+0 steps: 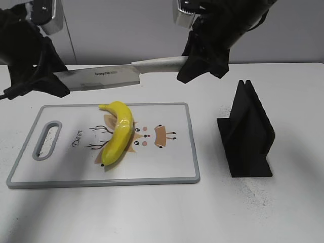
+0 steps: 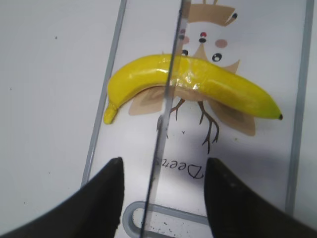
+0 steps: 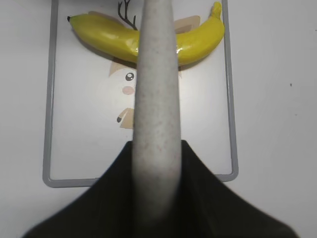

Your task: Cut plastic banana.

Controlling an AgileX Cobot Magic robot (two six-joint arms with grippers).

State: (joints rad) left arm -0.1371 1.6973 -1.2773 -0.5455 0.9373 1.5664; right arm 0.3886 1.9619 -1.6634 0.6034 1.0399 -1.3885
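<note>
The plastic banana [image 1: 117, 132] lies whole and diagonal on the white cutting board [image 1: 167, 167], over its deer print. A knife with a steel blade [image 1: 101, 78] and a pale speckled handle [image 1: 159, 64] hangs level above the board's far edge. My right gripper [image 1: 195, 63] is shut on the handle [image 3: 156, 99]. My left gripper [image 1: 45, 76] is open, its fingers [image 2: 163, 166] on either side of the blade [image 2: 166, 124] without touching it. In both wrist views the knife crosses over the banana's middle [image 2: 213, 84] [image 3: 99, 37], above the board [image 2: 262, 144] [image 3: 84, 139].
A black knife stand [image 1: 248, 134] stands on the white table to the right of the board. The board has a grey handle slot [image 1: 46, 140] at its left end.
</note>
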